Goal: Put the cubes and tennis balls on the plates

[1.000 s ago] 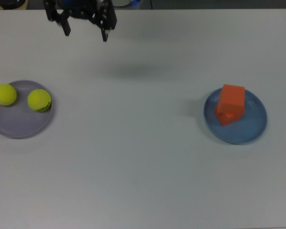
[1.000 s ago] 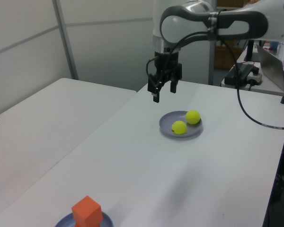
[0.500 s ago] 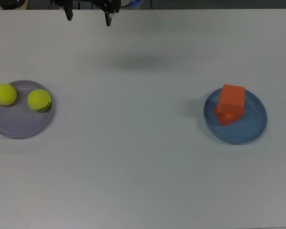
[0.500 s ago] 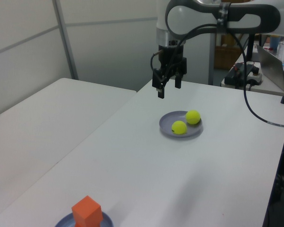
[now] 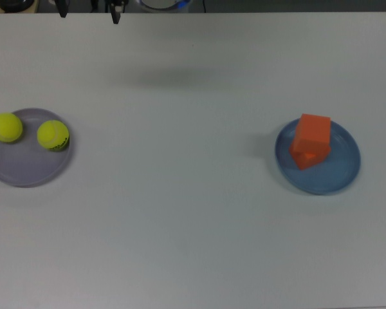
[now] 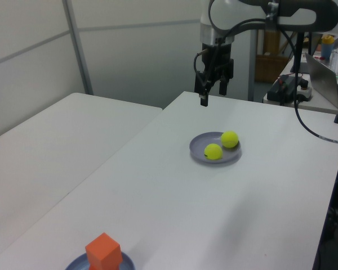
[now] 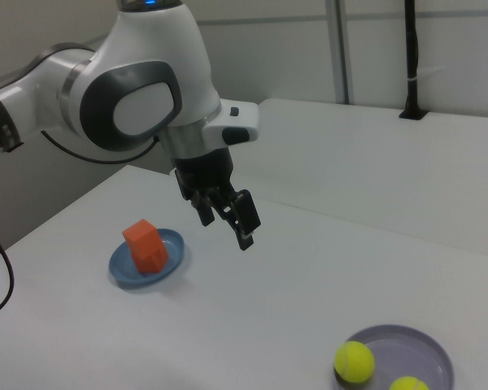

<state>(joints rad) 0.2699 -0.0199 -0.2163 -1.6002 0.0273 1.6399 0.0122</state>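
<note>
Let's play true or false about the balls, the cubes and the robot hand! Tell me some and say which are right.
1. Both tennis balls sit on the lavender plate. True.
2. The orange cubes are on the bare table. False: they are stacked on the blue plate.
3. The gripper holds a ball. False: it is open and empty.
4. The gripper hangs in the air above the table. True.

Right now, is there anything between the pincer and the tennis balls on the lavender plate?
Nothing visible. The pincer hangs open above bare table; the tennis balls rest on the lavender plate, unobstructed.
</note>
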